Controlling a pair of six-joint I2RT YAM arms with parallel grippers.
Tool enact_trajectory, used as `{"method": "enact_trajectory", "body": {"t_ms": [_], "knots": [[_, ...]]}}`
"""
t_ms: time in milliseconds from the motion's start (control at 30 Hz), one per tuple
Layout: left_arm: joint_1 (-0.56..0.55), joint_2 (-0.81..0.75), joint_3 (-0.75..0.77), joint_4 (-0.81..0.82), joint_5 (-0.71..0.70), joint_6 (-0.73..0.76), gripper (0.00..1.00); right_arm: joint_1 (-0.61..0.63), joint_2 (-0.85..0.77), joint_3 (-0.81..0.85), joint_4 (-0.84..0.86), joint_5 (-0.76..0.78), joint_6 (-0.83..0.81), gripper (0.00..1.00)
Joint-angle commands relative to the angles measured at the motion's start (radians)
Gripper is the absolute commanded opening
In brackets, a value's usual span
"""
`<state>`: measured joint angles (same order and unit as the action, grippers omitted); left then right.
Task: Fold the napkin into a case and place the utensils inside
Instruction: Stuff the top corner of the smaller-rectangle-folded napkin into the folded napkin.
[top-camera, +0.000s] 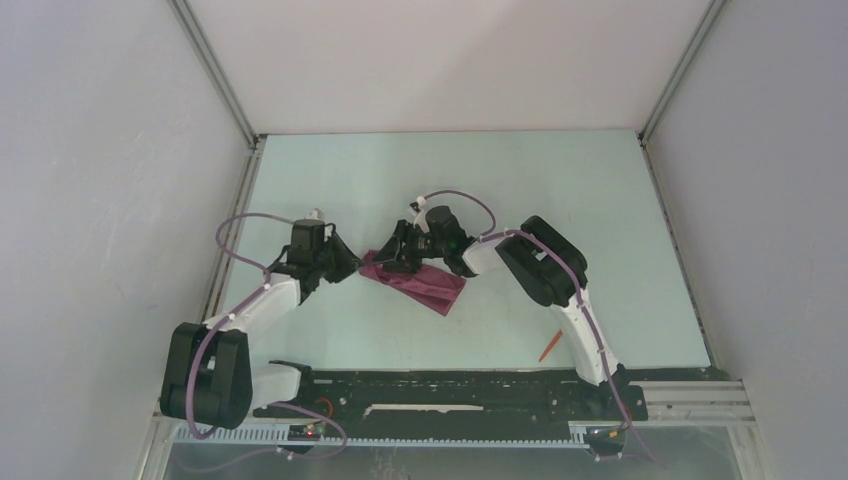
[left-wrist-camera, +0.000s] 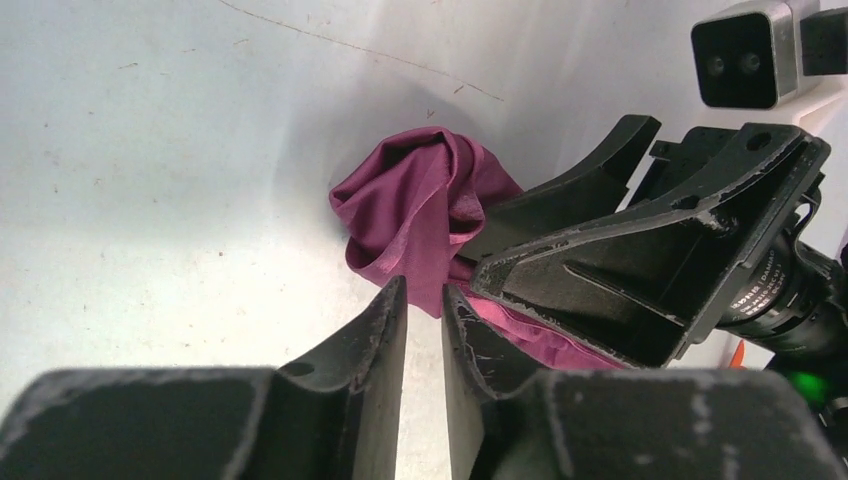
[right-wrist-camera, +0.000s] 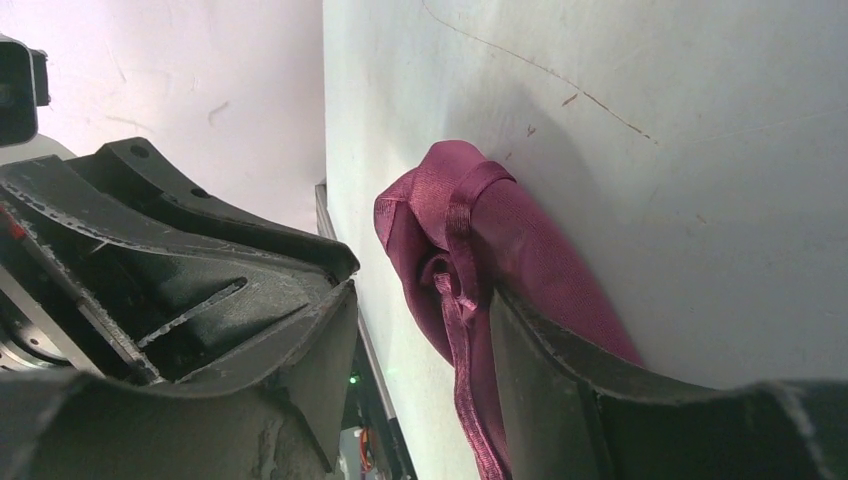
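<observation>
**On the pale-green table (top-camera: 500, 180): no case formed**

Mid-table I find the plum-purple soft cloth napkin (top-camera: 420, 283) crumpled into a wad, not flat. My right gripper (right-wrist-camera: 420, 290) has its jaws apart and the wad rests against one finger, unclamped, likely for regrasping. My left gripper (left-wrist-camera: 425, 290) points at the wad's end, jaws a slit apart, gripping nothing. One thin orange-red plastic utensil (top-camera: 548, 346) lies well apart near the front edge, awaiting the case.

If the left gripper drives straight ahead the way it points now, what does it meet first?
The napkin: its bunched end lies just beyond the left gripper, dead ahead. The right gripper sits just right of that line, though depth is hard to judge.
</observation>
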<state>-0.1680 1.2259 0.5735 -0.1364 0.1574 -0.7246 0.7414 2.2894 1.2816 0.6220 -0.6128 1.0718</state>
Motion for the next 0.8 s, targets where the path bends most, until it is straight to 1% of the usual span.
{"method": "enact_trajectory", "body": {"t_ms": [0, 33, 100, 133, 167, 233, 300, 400, 500, 600, 767], "knots": [[0.008, -0.005, -0.010, 0.017, -0.021, 0.008, 0.22, 0.007, 0.020, 0.022, 0.059, -0.026, 0.022, 0.60], [0.008, -0.001, -0.014, 0.019, -0.025, 0.007, 0.19, 0.010, 0.017, 0.024, 0.059, -0.021, 0.012, 0.61], [0.013, 0.017, -0.014, 0.019, -0.037, 0.006, 0.19, 0.018, 0.013, 0.041, 0.000, -0.010, -0.031, 0.60], [0.021, 0.029, -0.009, 0.019, -0.037, 0.006, 0.22, 0.021, 0.013, 0.054, -0.021, -0.005, -0.057, 0.60], [0.034, 0.044, -0.001, 0.026, -0.025, 0.007, 0.28, 0.020, 0.015, 0.055, -0.024, -0.006, -0.065, 0.60], [0.042, 0.084, 0.026, 0.036, 0.017, 0.019, 0.36, 0.020, 0.022, 0.063, -0.029, -0.016, -0.083, 0.58], [0.044, 0.128, 0.045, 0.052, 0.053, 0.022, 0.38, 0.017, 0.033, 0.088, -0.059, -0.036, -0.102, 0.59], [0.044, 0.188, 0.064, 0.053, 0.052, 0.034, 0.38, 0.010, 0.020, 0.095, -0.060, -0.055, -0.122, 0.62], [0.046, 0.220, 0.071, 0.055, 0.036, 0.043, 0.35, 0.010, -0.019, 0.105, -0.128, -0.056, -0.168, 0.67], [0.046, 0.223, 0.062, 0.072, 0.039, 0.038, 0.33, 0.006, -0.058, 0.105, -0.178, -0.056, -0.204, 0.72], [0.046, 0.176, 0.035, 0.075, 0.037, 0.034, 0.35, 0.001, -0.102, 0.104, -0.246, -0.046, -0.265, 0.75]]}}
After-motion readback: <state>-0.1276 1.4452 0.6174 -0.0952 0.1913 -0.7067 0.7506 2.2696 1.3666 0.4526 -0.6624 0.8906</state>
